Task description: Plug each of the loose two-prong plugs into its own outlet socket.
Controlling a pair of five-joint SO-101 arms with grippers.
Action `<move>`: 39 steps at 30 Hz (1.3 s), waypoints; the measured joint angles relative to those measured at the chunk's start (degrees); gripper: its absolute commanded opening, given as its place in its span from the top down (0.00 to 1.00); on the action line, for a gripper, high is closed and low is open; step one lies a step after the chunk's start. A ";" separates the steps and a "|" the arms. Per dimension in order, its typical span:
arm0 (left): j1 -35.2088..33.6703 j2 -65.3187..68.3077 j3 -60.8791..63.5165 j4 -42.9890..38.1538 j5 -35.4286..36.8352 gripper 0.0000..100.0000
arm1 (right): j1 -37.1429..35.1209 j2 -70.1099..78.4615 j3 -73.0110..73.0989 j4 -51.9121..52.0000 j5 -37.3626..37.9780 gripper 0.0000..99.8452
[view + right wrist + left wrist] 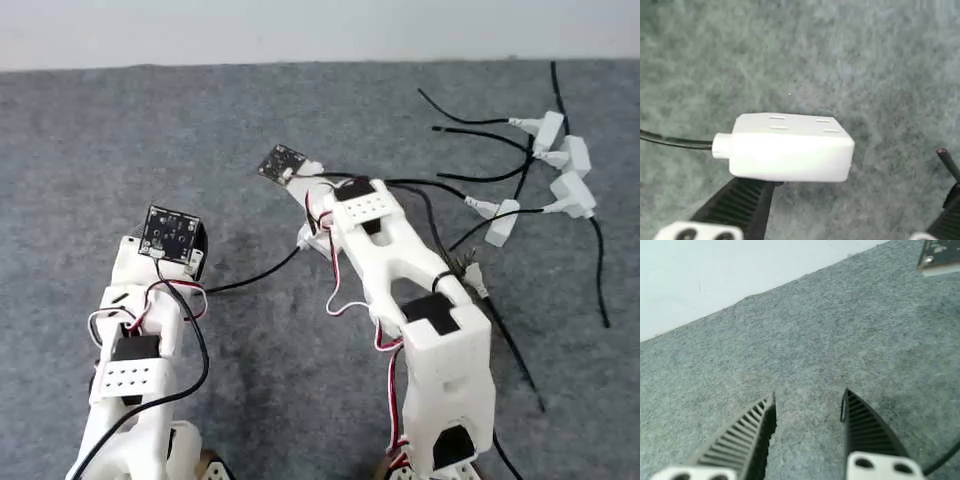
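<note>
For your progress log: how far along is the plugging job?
Done: four plugs sit joined to white sockets at the right. In hand: a socket lies by the open right tool, ungripped. Left: the last plugging; left tool open over carpet.

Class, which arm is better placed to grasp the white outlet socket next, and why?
Right. The right gripper is open just over the white outlet socket, with one finger beside it. The left gripper, also open, is over bare grey carpet.
</note>
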 measured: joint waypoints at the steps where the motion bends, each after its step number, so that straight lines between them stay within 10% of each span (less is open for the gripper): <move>1: 0.00 0.00 0.00 0.00 0.00 0.80 | 0.00 0.79 -1.58 1.23 0.00 0.53; 30: 10.64 0.00 3.96 0.00 -14.07 0.79 | 2.02 -1.23 -3.60 11.43 -0.09 0.53; 39: 10.64 0.00 3.96 0.00 -14.15 0.80 | 1.32 -5.54 -2.64 10.29 -16.62 0.53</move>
